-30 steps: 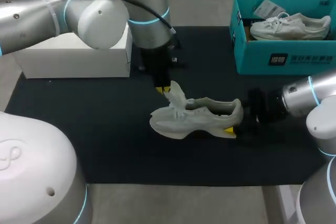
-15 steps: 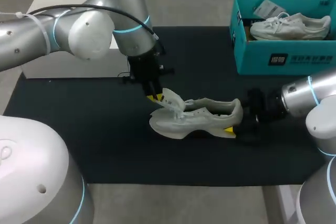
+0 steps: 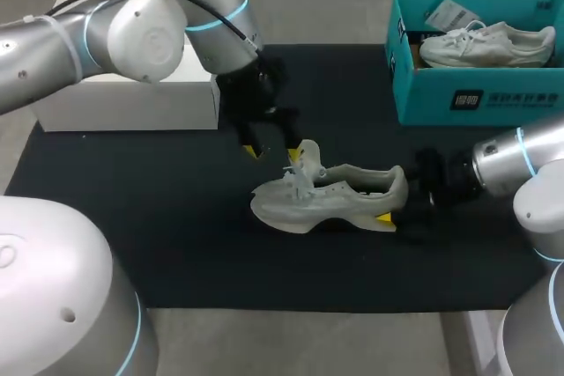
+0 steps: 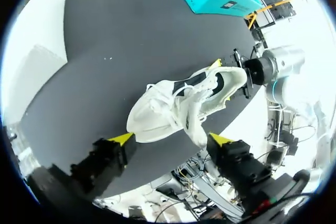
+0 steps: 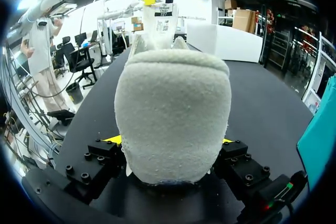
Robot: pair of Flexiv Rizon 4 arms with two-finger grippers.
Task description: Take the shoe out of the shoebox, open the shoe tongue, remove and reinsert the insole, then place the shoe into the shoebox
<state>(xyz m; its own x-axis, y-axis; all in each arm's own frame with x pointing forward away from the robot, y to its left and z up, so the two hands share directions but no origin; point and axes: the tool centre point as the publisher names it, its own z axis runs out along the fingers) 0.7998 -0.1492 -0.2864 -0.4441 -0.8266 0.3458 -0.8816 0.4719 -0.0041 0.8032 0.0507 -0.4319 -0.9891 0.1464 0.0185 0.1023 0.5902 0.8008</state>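
Two sneakers show from the head view: a white sneaker lies on its sole near the middle of the black mat that covers most of the desk, toe toward the left edge and heel toward the right, well apart from the teal shoebox at the far right corner, where a second sneaker rests inside. A white box sits along the far left edge. The tongue stands up from the laces. The left gripper hangs just beyond the forefoot with its fingers spread, one yellow tip close beside the tongue and the other out over bare mat, neither pinching anything. The right gripper comes in low from the right edge and clamps the heel. From the left wrist view, the left gripper is spread wide, the white sneaker lies ahead of it toe first, and the tongue curls near one finger without being pinched. From the right wrist view, the heel of the white sneaker fills the space in the right gripper, pressed from both sides with a sliver of yellow showing at each side; past the collar the tongue rises upright, with a yellow tip of the left gripper just above it.
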